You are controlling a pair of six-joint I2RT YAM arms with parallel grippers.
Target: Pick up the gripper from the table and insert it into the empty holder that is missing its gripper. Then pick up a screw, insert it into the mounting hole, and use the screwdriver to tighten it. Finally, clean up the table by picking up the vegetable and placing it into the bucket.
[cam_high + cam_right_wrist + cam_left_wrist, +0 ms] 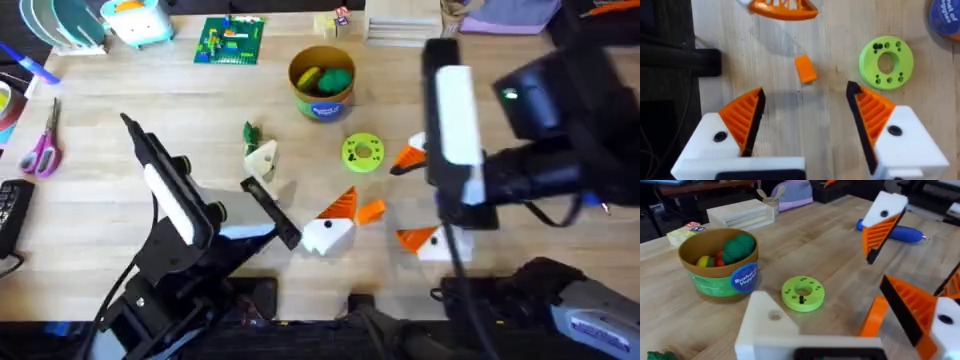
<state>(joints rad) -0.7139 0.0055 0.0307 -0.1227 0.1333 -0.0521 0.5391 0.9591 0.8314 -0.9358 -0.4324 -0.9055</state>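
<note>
The right pincer [805,122] hovers above the table [120,100] near its front edge, fingers spread apart, with a small orange block [805,68] lying between them. The left pincer [840,330] has its fingers apart, empty. The bucket [322,82] stands toward the far edge.

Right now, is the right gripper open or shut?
Open. In the right wrist view the right gripper has its orange-padded fingers spread wide, bare table and a small orange block lying between them.
</note>
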